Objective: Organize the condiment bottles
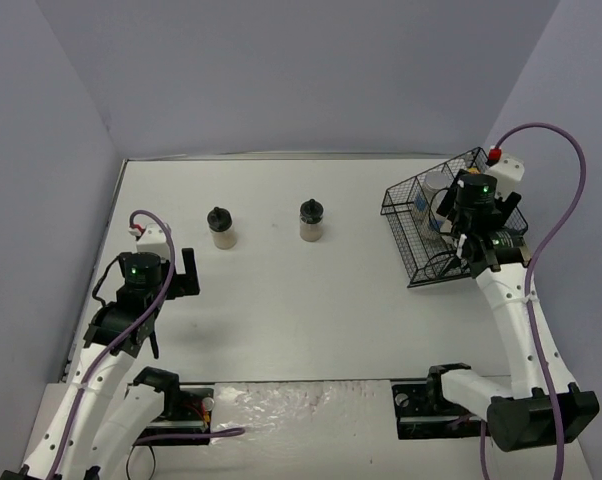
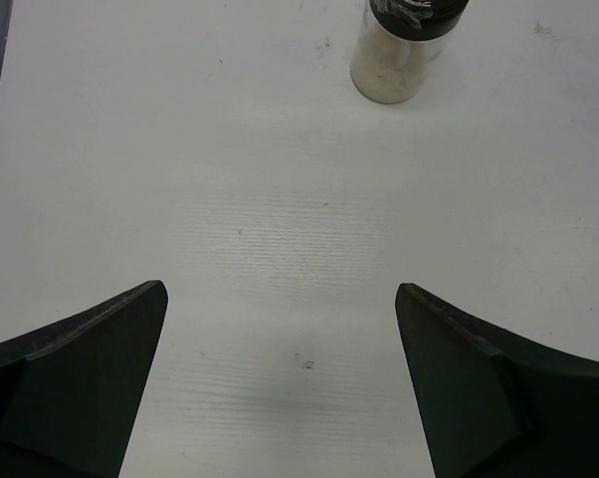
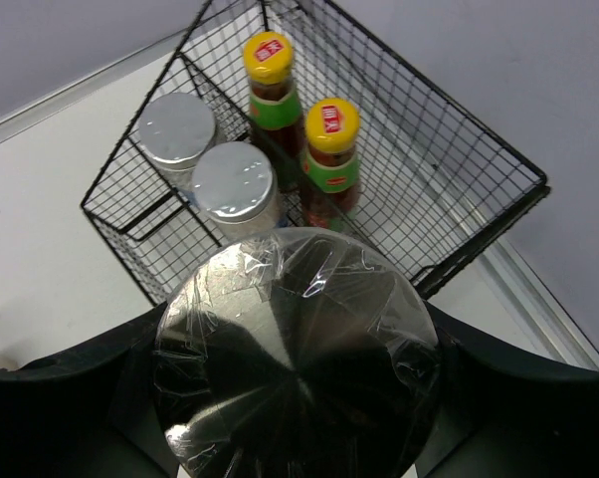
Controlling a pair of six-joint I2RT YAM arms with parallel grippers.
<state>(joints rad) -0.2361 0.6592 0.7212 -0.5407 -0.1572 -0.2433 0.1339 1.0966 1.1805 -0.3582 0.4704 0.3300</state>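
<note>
Four of the seven condiment bottles already stand inside the black wire basket (image 3: 459, 149): two yellow-capped sauce bottles (image 3: 272, 100) close together, and two silver-lidded shakers (image 3: 238, 184) just beside them. A fifth bottle, the third shaker (image 3: 295, 339), is clamped in your right end effector (image 3: 298, 438) at the basket's near corner, and its plastic-wrapped lid fills the wrist view.

Two black-lidded jars are left out on the table (image 1: 281, 320), well to the left of the basket. The nearer jar (image 1: 312, 220) and the farther jar (image 1: 221, 228) are both upright and apart. Your left end effector (image 2: 280, 299) is spread wide and holds nothing. It sits farther from the basket than either jar.

As a judgement, you are past halfway: set this shaker down, then fetch both jars.

The held shaker's body is hidden beneath its lid, but the shaker is still held up above the basket floor. From above, the right arm covers most of the basket's contents. The left wrist view cuts one jar off at its lid.
</note>
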